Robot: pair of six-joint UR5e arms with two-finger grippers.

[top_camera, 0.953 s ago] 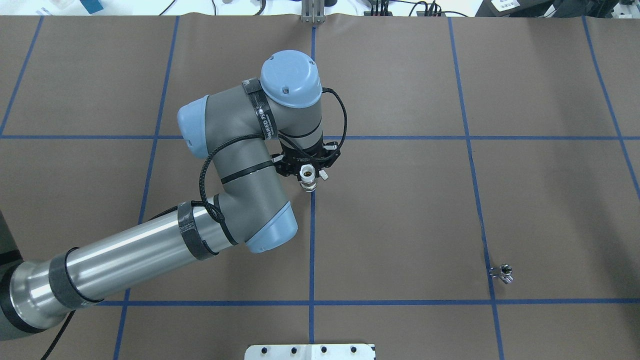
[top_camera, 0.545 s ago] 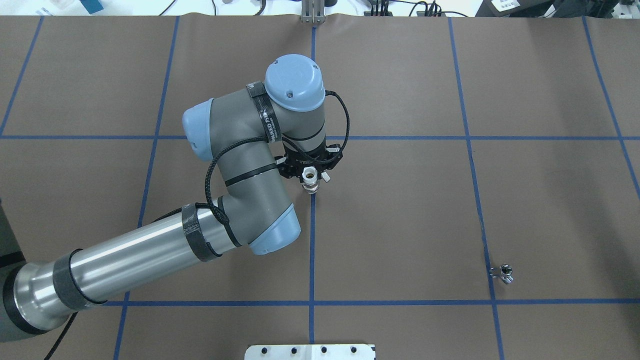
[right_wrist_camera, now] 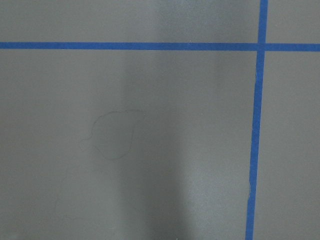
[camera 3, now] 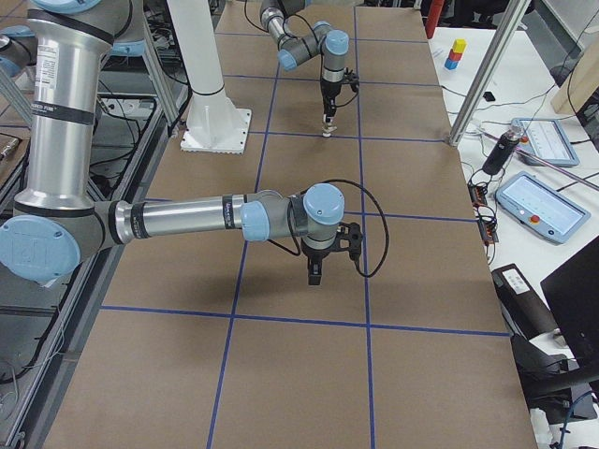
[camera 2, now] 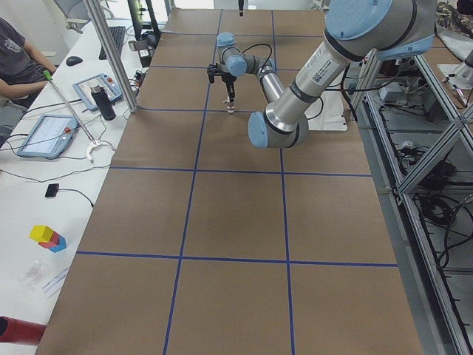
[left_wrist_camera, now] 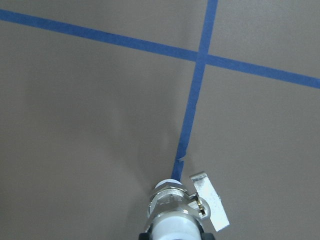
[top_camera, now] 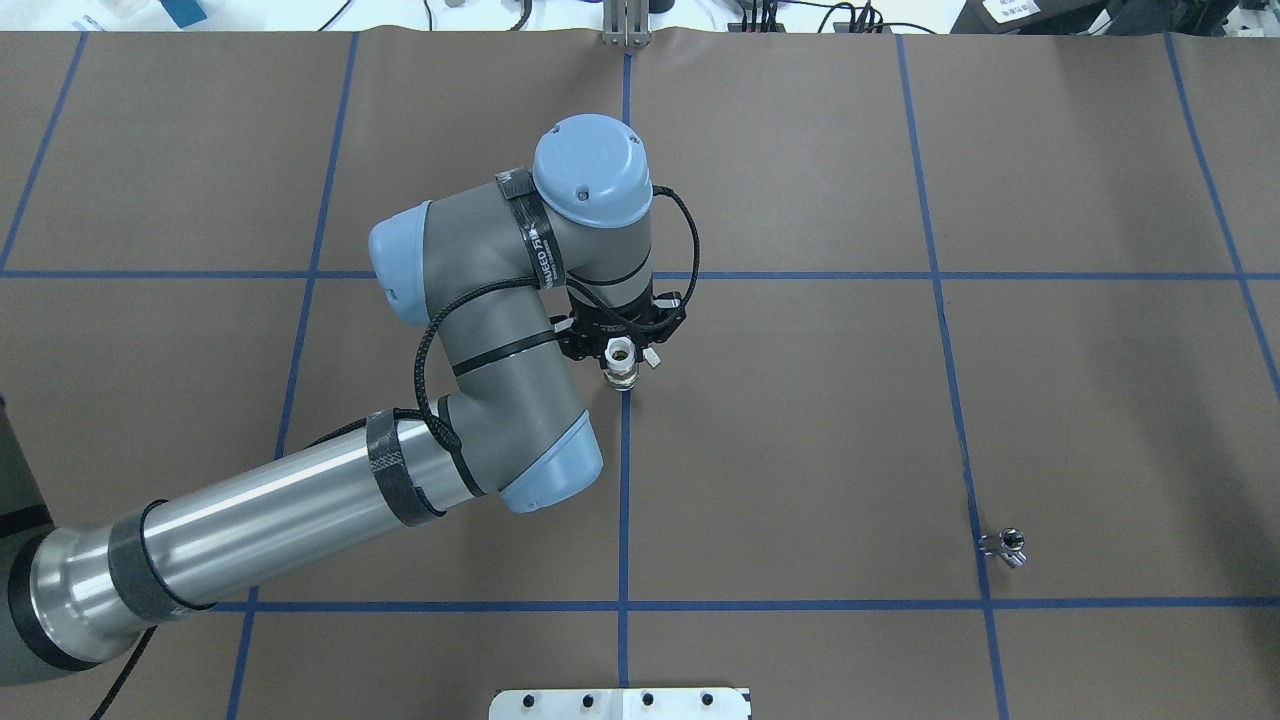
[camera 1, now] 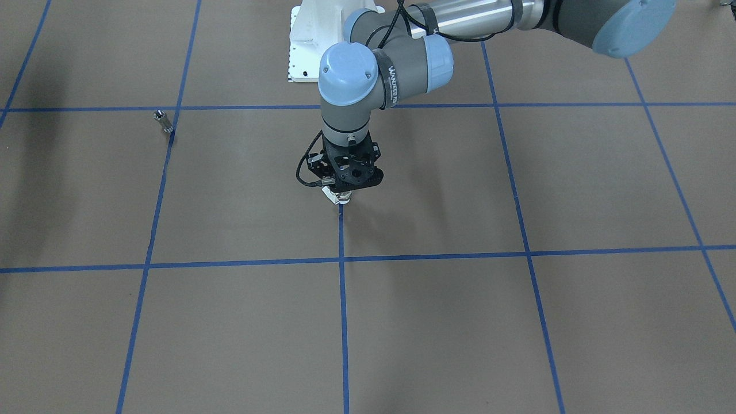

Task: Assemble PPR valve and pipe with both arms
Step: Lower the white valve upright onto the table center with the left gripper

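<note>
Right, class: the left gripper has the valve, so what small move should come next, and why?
Probably open the left gripper to let go of the valve. The left gripper holds the valve upright, the pipe sits untouched on the table, far off to the side, and the right wrist view shows no pipe.

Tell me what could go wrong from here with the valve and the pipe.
1. The pipe sits far from the PPR valve, and the right wrist view does not show it. It is tiny, so the right gripper might miss it or knock it away.
2. The left gripper holds the valve by its upper end only. A sideways push while mating the parts could tilt it in the fingers.
</note>
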